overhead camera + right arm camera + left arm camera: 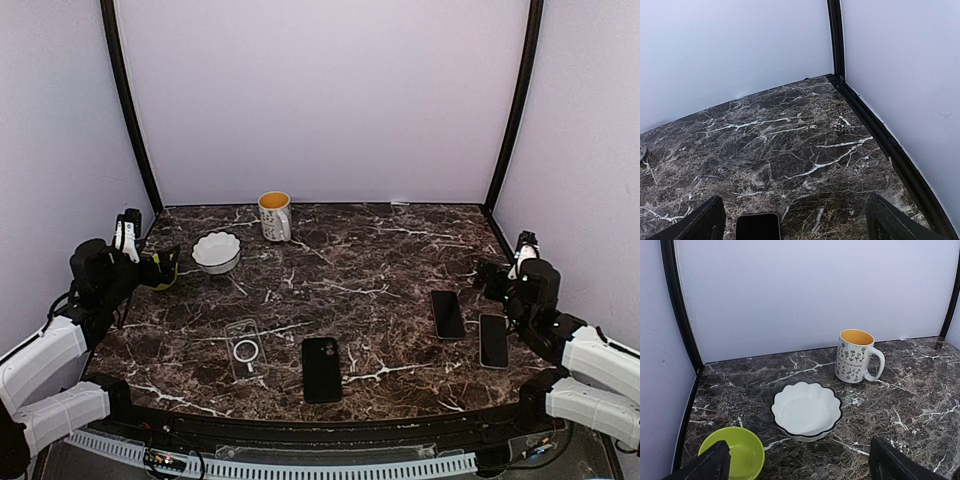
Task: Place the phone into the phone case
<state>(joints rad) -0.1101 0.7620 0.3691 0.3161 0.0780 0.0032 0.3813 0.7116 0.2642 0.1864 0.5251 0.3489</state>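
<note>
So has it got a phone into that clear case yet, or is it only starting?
Only starting. Done: nothing; the phone case lies empty, apart from the nearest black phone. In hand: nothing; the left gripper and right gripper are open, off to the sides. Left: pick up a phone and seat it in the case.

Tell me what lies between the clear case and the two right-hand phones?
A third black phone, flat beside the phone case; past it, bare marble until the two phones. The top view shows this.
</note>
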